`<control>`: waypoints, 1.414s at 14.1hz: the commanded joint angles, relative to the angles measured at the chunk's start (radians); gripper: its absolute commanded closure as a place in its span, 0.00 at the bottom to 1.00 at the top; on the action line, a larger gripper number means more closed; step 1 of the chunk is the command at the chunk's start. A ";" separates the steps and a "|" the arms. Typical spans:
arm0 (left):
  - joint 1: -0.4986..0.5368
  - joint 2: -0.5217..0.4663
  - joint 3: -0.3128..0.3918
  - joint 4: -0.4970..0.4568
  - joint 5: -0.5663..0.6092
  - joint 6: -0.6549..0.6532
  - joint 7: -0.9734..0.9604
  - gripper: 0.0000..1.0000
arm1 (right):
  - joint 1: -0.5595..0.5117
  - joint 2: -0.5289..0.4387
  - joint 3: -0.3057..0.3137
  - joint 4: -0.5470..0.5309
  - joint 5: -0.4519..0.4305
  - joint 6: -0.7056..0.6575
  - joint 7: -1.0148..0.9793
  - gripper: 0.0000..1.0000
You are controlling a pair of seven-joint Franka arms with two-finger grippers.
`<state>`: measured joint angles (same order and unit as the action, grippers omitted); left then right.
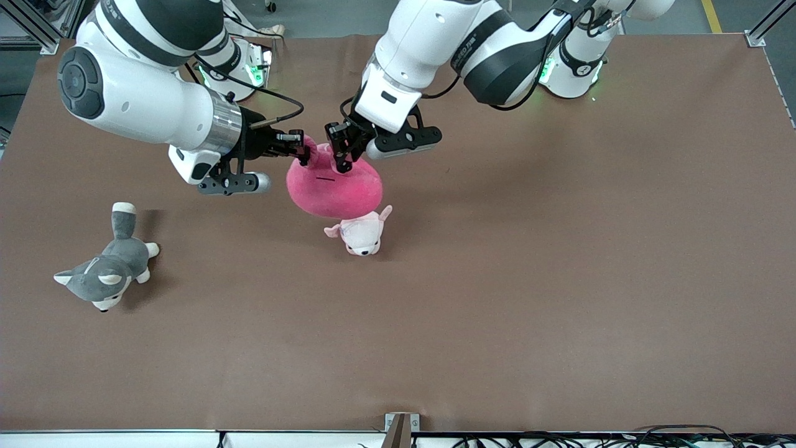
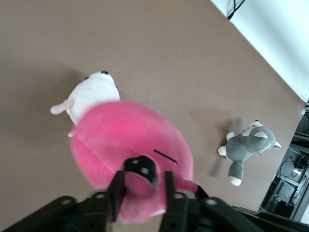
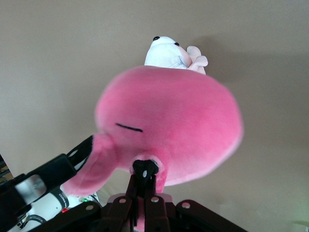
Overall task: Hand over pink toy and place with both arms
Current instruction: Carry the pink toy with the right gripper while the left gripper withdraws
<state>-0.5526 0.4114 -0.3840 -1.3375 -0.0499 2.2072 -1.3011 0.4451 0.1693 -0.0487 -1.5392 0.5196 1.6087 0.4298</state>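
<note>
The hot-pink, egg-shaped pink toy (image 1: pixel 336 186) hangs in the air between both grippers, above the table's middle. My right gripper (image 1: pixel 303 151) comes in from the right arm's end and is shut on a pinch of plush at the toy's top; in the right wrist view its fingers (image 3: pixel 145 176) meet on the pink toy (image 3: pixel 174 116). My left gripper (image 1: pixel 343 163) reaches down onto the toy's top from the left arm's side. In the left wrist view its fingers (image 2: pixel 142 181) stand apart, with a bump of the pink toy (image 2: pixel 130 135) between them.
A small pale pink-and-white plush (image 1: pixel 362 233) lies on the brown table just under the pink toy, nearer the front camera. A grey-and-white husky plush (image 1: pixel 106 270) lies toward the right arm's end. Bare brown table (image 1: pixel 559 249) spreads toward the left arm's end.
</note>
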 commanded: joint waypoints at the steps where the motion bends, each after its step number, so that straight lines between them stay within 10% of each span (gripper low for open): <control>1: -0.009 -0.017 0.004 0.018 0.036 -0.001 0.011 0.00 | -0.005 -0.001 -0.008 0.010 -0.003 -0.032 -0.019 0.97; 10: 0.124 -0.201 0.011 0.011 0.088 -0.372 0.300 0.00 | -0.324 0.068 -0.020 0.019 -0.001 -0.129 -0.514 1.00; 20: 0.603 -0.414 0.007 -0.138 0.047 -0.724 0.923 0.00 | -0.437 0.303 -0.019 0.050 -0.024 0.011 -0.680 1.00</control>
<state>-0.0200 0.0713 -0.3667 -1.3820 0.0171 1.4771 -0.4592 0.0376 0.4493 -0.0851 -1.5230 0.4857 1.6250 -0.2332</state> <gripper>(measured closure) 0.000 0.921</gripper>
